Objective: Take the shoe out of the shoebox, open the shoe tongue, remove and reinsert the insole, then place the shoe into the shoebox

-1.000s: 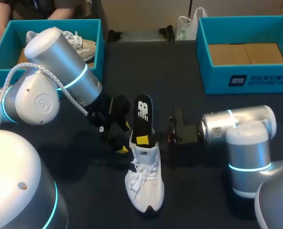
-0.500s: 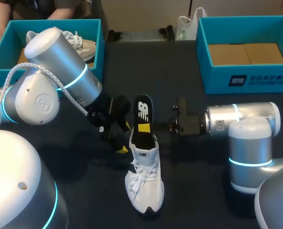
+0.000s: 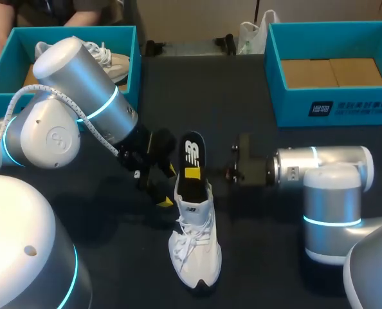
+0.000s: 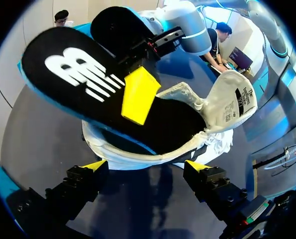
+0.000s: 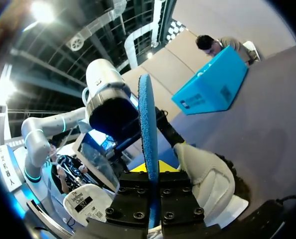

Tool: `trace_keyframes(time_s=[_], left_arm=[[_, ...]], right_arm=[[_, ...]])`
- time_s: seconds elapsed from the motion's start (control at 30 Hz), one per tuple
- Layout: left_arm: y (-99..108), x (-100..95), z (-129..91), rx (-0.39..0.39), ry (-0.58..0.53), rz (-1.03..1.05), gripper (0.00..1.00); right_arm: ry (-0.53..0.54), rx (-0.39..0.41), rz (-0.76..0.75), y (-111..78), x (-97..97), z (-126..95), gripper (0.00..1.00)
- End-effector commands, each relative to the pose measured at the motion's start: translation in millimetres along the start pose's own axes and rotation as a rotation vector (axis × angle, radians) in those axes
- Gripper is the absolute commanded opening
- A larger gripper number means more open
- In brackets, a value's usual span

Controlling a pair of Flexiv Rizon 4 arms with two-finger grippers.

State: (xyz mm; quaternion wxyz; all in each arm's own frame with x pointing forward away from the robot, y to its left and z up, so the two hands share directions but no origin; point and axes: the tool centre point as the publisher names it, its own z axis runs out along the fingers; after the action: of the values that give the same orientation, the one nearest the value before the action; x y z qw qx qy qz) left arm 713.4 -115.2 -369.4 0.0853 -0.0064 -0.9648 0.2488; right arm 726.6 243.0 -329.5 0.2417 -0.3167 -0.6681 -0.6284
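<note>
A white lace-up shoe [image 3: 195,241] lies mid-table, toe towards me. A black insole [image 3: 191,153] with a white logo stands up out of its heel opening. My right gripper [image 3: 196,172] comes in from the right and is shut on that insole; in the right wrist view the blue-edged insole [image 5: 148,124] sits edge-on between its fingers [image 5: 138,199]. My left gripper [image 3: 160,185] hangs open just left of the heel. In the left wrist view its yellow tips [image 4: 95,165] stand wide apart, with the shoe's heel [image 4: 138,154] and insole [image 4: 73,74] just ahead.
A teal shoebox [image 3: 4,77] at the back left holds another pale shoe [image 3: 112,61]. A second teal shoebox [image 3: 336,106] with a cardboard bottom stands at the back right. A white plastic bag [image 3: 251,33] lies at the far edge.
My right gripper's fingers have closed onto the insole, and its wrist shifted slightly right. The insole still stands up out of the shoe. My left arm has kept still.
</note>
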Motion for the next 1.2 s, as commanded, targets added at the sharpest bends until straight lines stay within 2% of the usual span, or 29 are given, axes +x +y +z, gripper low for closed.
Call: trace_keyframes(time_s=[0.03, 0.33, 0.47, 0.53, 0.6, 0.63, 0.8, 1.03, 1.2], left_arm=[[0.3, 0.5, 0.4, -0.001, -0.002, 0.0, 1.0], [0.3, 0.5, 0.4, -0.001, -0.002, 0.0, 1.0], [0.3, 0.5, 0.4, -0.001, -0.002, 0.0, 1.0], [0.3, 0.5, 0.4, -0.001, -0.002, 0.0, 1.0], [0.3, 0.5, 0.4, -0.001, -0.002, 0.0, 1.0], [0.3, 0.5, 0.4, -0.001, -0.002, 0.0, 1.0], [0.3, 0.5, 0.4, -0.001, -0.002, 0.0, 1.0], [0.3, 0.5, 0.4, -0.001, -0.002, 0.0, 1.0], [0.3, 0.5, 0.4, -0.001, -0.002, 0.0, 1.0]], right_arm=[[-0.002, 0.033, 0.025, -10.3, -1.5, 2.4, 0.0], [-0.015, 0.092, 0.085, -42.9, 3.8, 3.2, 0.0], [-0.006, 0.066, 0.085, -48.0, 6.6, 0.9, 0.0], [-0.009, 0.051, 0.073, -45.4, 9.5, -0.4, 0.24], [-0.012, 0.04, 0.055, -40.8, 12.7, -1.0, 0.27], [-0.013, 0.038, 0.04, -37.2, 14.8, -1.0, 0.32], [-0.005, 0.036, -0.012, -21.8, 19.1, -0.3, 0.33], [0.001, 0.027, -0.028, -6.9, 12.6, 1.0, 0.3], [0.002, 0.009, -0.023, 0.6, 5.9, 1.7, 0.2]])
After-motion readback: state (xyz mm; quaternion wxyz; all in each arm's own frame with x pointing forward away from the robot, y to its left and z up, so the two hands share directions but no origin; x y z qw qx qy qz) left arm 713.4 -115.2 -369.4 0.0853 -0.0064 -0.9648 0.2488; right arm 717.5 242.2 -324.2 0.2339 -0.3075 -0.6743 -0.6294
